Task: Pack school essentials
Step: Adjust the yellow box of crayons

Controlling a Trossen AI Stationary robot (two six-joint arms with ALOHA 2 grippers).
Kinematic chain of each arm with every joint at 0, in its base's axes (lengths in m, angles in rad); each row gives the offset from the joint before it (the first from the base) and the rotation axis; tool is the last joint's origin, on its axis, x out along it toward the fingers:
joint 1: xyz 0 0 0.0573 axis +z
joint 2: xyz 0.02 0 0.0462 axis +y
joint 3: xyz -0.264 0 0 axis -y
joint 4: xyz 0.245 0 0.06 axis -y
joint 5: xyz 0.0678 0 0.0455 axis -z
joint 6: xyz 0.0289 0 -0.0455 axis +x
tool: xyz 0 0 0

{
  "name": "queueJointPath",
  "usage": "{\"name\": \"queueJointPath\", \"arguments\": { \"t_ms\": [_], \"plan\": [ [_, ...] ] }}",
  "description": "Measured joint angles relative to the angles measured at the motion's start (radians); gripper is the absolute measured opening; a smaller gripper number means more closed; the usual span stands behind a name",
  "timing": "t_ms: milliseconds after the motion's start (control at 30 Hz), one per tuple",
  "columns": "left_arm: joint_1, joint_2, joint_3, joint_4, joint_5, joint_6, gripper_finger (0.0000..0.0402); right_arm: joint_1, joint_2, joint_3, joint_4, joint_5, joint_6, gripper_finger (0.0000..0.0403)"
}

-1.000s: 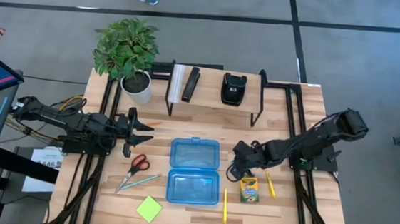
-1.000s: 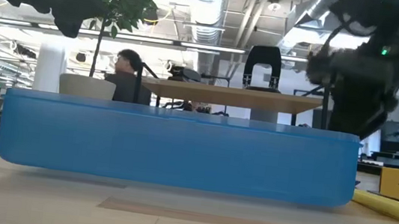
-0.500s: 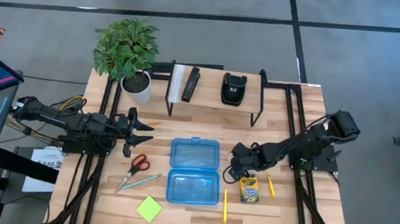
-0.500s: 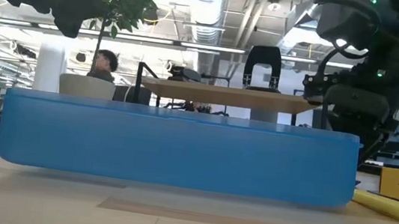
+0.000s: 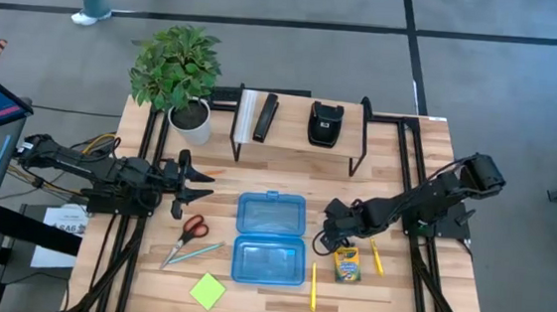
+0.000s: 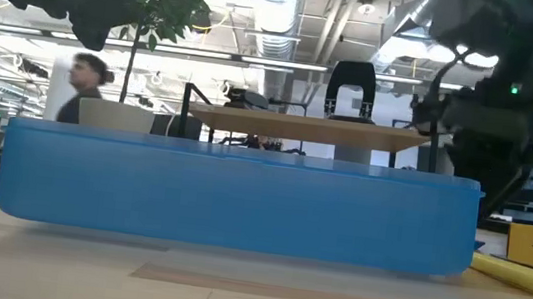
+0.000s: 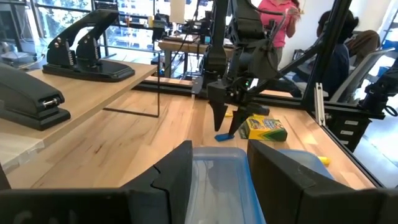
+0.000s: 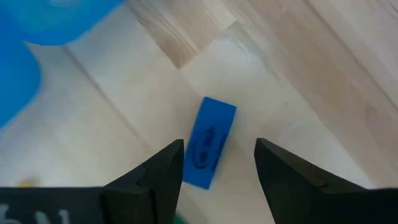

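Overhead, right gripper [image 8: 214,167] hides blue eraser [image 8: 211,142], jaws apart; left gripper [image 7: 217,177] apart too.

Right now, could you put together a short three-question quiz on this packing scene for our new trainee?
1. True or false: the right gripper is open above the small blue eraser, which lies on the table.
2. Which item lies right beside the red-handled scissors? A) the yellow-green crayon box B) the teal pencil C) the black hole punch
3. Fill in: the blue case lies open and holds ____ items.

Key
1. True.
2. B; the crayon box is on the case's other side and the hole punch is on the raised shelf.
3. No; both halves show bare. The left gripper waits near the scissors.
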Motion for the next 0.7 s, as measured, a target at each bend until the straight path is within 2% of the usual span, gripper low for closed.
{"name": "queueJointPath", "arguments": {
  "t_ms": [200, 300, 700],
  "plan": [
    [0.0, 0.0, 0.0, 0.0, 0.0, 0.0, 0.0144, 0.015, -0.092, 0.082, -0.158, 0.012, 0.061, 0.0208],
    [0.0, 0.0, 0.0, 0.0, 0.0, 0.0, 0.0144, 0.05, -0.117, 0.111, -0.18, 0.012, 0.119, 0.0206],
    [0.0, 0.0, 0.0, 0.001, 0.0, 0.003, 0.0144, 0.3, -0.122, 0.136, -0.199, 0.012, 0.497, 0.0207]
  ]
}}
